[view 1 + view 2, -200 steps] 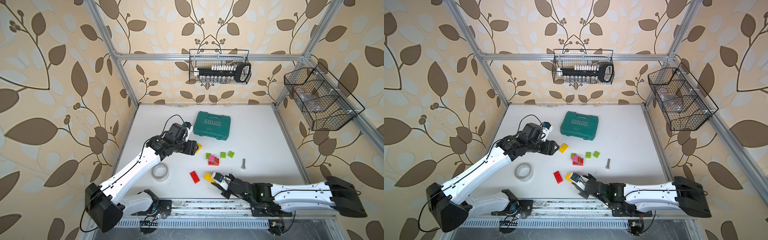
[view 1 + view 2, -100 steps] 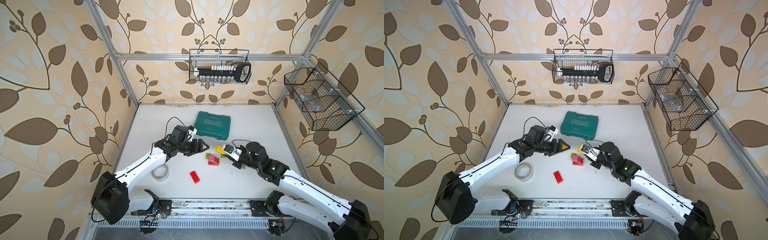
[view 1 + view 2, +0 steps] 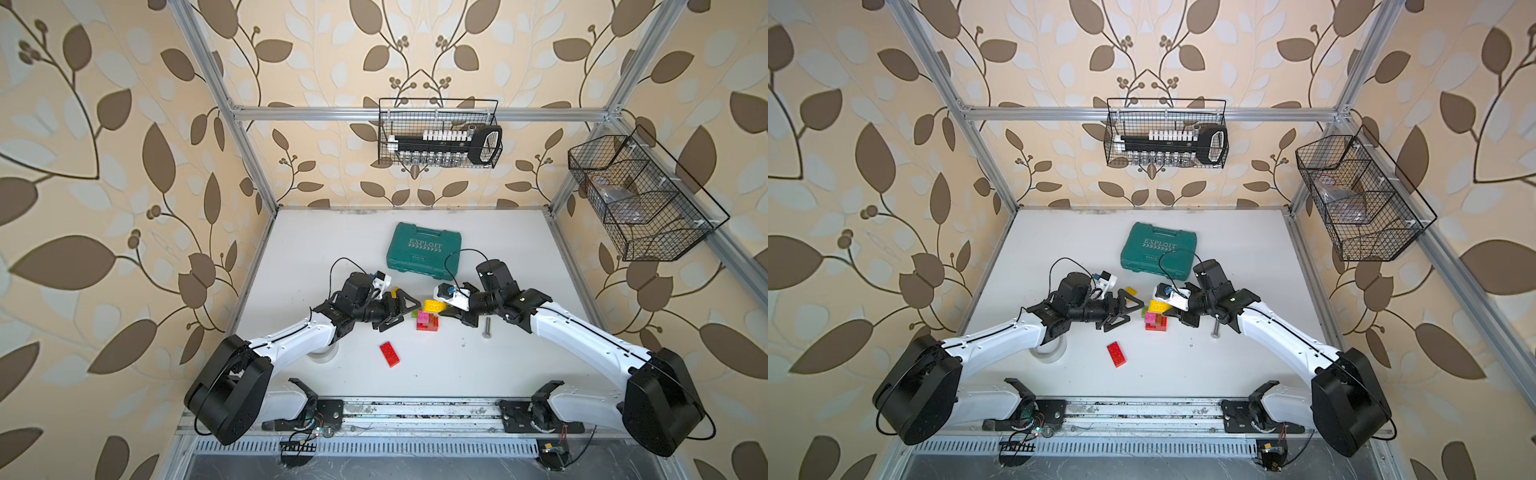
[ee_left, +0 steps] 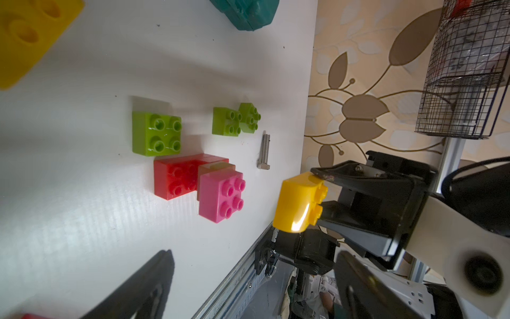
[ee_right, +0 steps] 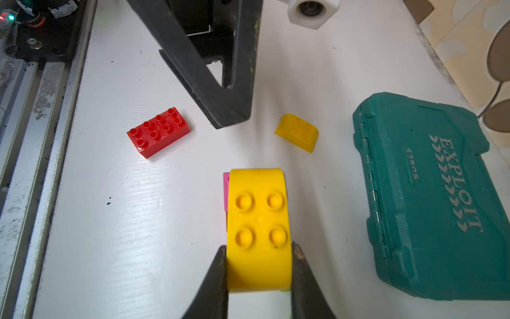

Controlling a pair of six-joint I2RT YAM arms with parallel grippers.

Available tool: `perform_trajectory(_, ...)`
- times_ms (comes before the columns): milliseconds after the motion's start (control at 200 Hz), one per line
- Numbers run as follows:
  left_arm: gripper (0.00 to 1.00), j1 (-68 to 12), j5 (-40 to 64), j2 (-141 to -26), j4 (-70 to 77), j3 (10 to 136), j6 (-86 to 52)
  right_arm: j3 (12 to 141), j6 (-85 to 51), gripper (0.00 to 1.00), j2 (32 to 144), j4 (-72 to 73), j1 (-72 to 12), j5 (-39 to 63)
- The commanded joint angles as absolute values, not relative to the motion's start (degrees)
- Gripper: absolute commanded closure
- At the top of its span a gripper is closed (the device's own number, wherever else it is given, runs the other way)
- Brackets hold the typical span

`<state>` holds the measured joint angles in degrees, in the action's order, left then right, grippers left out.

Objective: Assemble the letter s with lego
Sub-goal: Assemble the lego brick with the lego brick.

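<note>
Yellow rounded brick [image 5: 258, 221] sat clamped in my right gripper [image 5: 259, 247], just over the pink-and-red stack [image 3: 427, 322]; my left gripper [image 3: 400, 312] gaped empty beside it. Bare white table [image 3: 478, 374] lay toward the front rail, around the loose red brick [image 3: 390, 354].

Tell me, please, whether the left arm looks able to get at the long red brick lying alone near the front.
Probably yes: the left pincer is open and empty, and the long red brick lies on the table nearby, nothing between them.
</note>
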<state>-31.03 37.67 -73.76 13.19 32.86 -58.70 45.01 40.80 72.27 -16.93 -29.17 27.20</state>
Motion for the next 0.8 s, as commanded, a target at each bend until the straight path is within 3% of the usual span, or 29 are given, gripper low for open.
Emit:
perform_trajectory(0,0.03,-30.58,39.61,-74.84,23.09,32.0,-62.63,45.14,41.86,0.93,73.17,-16.01,-29.0,30.75)
perform_trajectory(800,0.03,-33.2,42.12,-87.54,36.56,30.39,-66.97,44.86,40.96,0.93,78.73,-14.85,-28.88,33.4)
